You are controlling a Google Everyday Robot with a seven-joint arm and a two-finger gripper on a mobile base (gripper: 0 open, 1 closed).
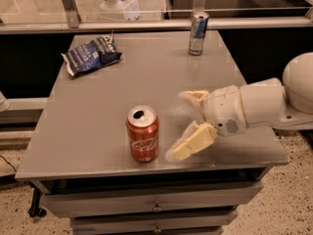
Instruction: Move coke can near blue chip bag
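Observation:
The red coke can (pixel 143 140) stands upright near the front edge of the grey table (pixel 98 111), its silver top open. The blue chip bag (pixel 90 55) lies wrinkled at the table's far left corner. My gripper (pixel 183 124) comes in from the right, low over the table, just right of the can. Its two cream fingers (pixel 193 142) are spread open and hold nothing. The nearer finger is a short gap from the can's right side.
A slim blue-and-silver can (pixel 198 33) stands upright at the table's far right edge. A glass-and-metal rail (pixel 146 23) runs behind the table. Drawers (pixel 156 207) sit under the tabletop. My white arm (pixel 274 102) reaches in over the right edge.

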